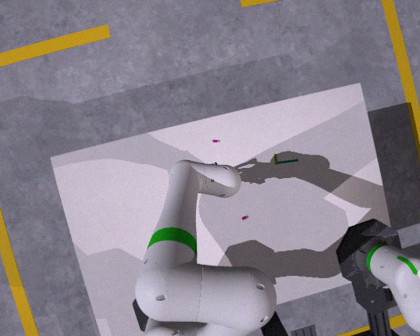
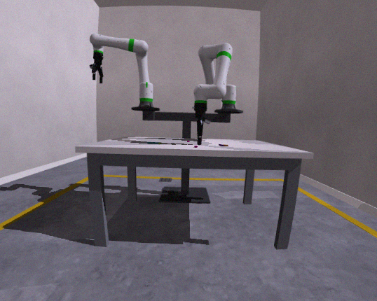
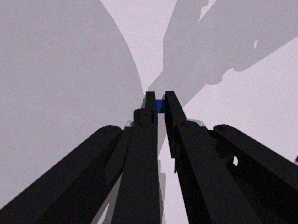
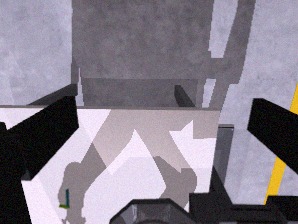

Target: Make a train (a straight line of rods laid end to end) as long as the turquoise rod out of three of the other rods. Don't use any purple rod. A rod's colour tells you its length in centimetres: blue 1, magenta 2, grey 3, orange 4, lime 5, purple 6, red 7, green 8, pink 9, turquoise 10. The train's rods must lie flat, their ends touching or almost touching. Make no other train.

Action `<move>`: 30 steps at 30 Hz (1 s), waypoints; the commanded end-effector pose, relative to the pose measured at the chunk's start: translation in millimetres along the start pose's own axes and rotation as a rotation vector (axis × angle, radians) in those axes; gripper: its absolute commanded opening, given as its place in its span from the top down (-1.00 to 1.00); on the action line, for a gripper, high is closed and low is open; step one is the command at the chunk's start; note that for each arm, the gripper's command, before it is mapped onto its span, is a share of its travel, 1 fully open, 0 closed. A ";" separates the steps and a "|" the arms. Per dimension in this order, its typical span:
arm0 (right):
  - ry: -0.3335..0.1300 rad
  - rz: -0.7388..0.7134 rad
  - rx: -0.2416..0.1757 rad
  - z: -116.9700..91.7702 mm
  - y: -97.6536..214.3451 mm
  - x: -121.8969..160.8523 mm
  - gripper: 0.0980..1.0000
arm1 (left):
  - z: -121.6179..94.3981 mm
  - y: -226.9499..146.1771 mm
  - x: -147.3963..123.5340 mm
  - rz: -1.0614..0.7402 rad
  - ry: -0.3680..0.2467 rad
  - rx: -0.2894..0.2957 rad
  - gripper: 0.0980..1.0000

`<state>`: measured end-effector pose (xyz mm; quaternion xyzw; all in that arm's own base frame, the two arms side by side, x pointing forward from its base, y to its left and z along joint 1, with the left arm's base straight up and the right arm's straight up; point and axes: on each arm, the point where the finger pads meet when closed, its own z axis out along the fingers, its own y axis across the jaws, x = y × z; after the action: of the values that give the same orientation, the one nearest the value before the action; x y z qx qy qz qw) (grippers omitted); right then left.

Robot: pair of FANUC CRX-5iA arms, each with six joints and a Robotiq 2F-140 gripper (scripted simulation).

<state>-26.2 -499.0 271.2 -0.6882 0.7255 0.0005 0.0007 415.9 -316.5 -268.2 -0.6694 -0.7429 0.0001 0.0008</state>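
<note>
My left gripper (image 2: 200, 142) (image 3: 159, 105) is shut on a blue rod (image 3: 160, 106), with its tips close to the tabletop; the arm hides it in the top view. My right gripper (image 2: 97, 81) (image 4: 162, 113) is open and empty, high up. The turquoise rod (image 1: 288, 161) (image 4: 67, 197) lies in shadow, with a lime-looking rod (image 1: 275, 159) (image 4: 64, 206) across its end. A magenta piece (image 1: 215, 141) (image 2: 195, 146) with greyish ends lies at the far side; another magenta piece (image 1: 244, 217) (image 2: 188, 141) lies nearer the arm bases. Dark and orange-looking rods (image 2: 223, 145) lie together, too small to tell apart.
The white table (image 1: 115, 203) (image 2: 268, 150) carries broad arm shadows. The left arm (image 1: 182, 203) covers part of the tabletop in the top view. The right arm (image 1: 408, 281) stands at the table's right corner there. A magenta bit (image 3: 296, 159) shows at the left wrist view's edge.
</note>
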 end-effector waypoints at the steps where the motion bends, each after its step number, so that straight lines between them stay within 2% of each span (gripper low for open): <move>1: 0.002 0.000 0.000 -0.8 0.1 0.3 -1.00 | -0.7 0.6 -0.5 0.000 -0.001 -0.001 0.94; 22: 0.002 0.000 0.000 -0.8 0.1 0.3 -1.00 | -0.7 0.6 -0.5 0.000 -0.001 -0.001 0.94; 30: 0.002 0.000 0.000 -0.8 0.1 0.3 -1.00 | -0.7 0.6 -0.5 0.000 -0.001 -0.001 0.85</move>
<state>-26.2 -499.0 271.2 -0.6882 0.7255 0.0005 0.0007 415.9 -316.5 -268.2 -0.6694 -0.7429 0.0001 0.0008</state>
